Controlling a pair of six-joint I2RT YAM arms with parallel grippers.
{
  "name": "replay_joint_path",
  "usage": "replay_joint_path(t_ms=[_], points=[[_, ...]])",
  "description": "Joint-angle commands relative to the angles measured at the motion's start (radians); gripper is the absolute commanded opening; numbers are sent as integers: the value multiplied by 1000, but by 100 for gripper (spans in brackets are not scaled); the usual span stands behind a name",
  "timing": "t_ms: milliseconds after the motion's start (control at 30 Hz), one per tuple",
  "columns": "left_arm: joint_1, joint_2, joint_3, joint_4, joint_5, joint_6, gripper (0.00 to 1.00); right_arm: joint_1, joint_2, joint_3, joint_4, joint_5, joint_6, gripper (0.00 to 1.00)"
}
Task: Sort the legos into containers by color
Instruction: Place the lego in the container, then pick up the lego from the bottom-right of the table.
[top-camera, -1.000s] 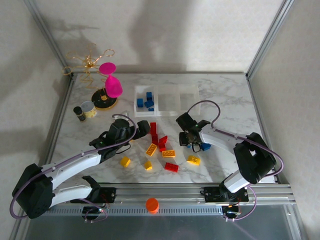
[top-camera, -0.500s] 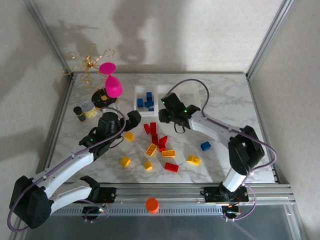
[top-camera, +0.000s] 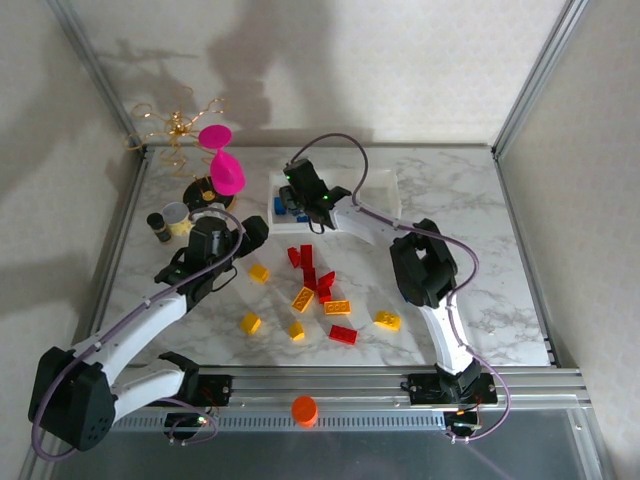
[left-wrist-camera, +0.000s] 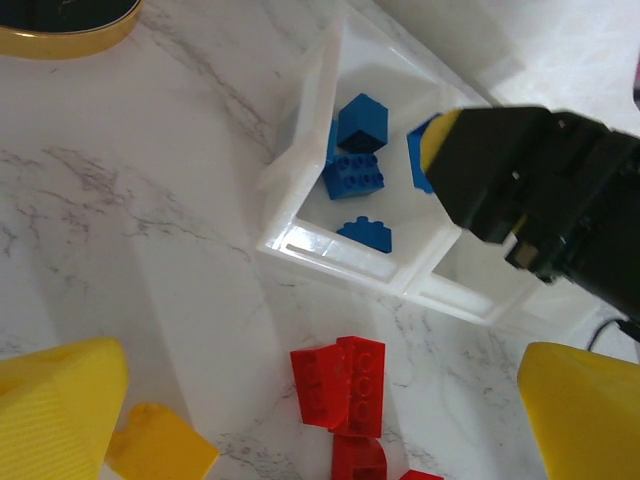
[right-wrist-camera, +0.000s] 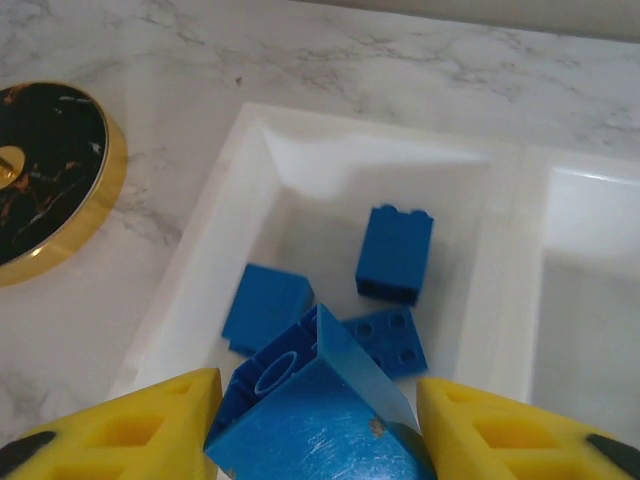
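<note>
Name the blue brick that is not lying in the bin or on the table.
The blue brick between the right fingers, hollow underside showing, above the leftmost bin; the other blue bricks lie on that bin's floor, except one on the table.

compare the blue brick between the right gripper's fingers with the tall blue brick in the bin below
The held brick sits between the fingers of the right gripper, above the bin; the tall brick rests on the bin's floor. The held brick is tilted with its hollow underside showing; the tall brick shows a plain side. Both are blue.
</note>
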Motion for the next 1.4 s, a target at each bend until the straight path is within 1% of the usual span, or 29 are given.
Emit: replay_joint_path(t_ms=[0, 67, 200, 300, 400, 467, 633, 733, 900, 1000, 1167, 1267, 1367], points=[[12, 15, 20, 28, 28, -7, 100, -3, 59, 100, -15, 39, -50, 55], [12, 25, 36, 23, 34, -3, 100, -3, 64, 129, -27, 39, -52, 62], [12, 23, 33, 39, 31, -5, 100, -2, 12, 117, -30, 37, -67, 68], [12, 25, 37, 45, 49, -7, 100, -3, -77, 30, -1, 37, -59, 70], [5, 22, 42, 50, 75, -7, 99, -6, -174, -69, 9, 13, -39, 75], [-14, 16, 42, 55, 77, 1, 100, -11, -243, -153, 3, 32, -5, 77], [-75, 13, 48, 51, 66, 10, 100, -42, -423, -377, 24, -23, 68, 79], [-122, 20, 51, 54, 54, 14, 100, -49, -513, -478, -21, 24, 99, 82], [-198, 30, 42, 69, 56, 3, 100, -110, -685, -673, -70, 12, 201, 84], [-235, 25, 26, 77, 40, 7, 100, -128, -768, -767, -122, 59, 232, 87], [-281, 25, 26, 78, 57, 7, 100, -179, -882, -890, -212, 71, 294, 90], [-314, 41, 35, 77, 69, 26, 100, -192, -953, -958, -259, 95, 337, 92], [-348, 56, 39, 84, 76, 28, 100, -223, -1001, -1014, -316, 88, 387, 94]])
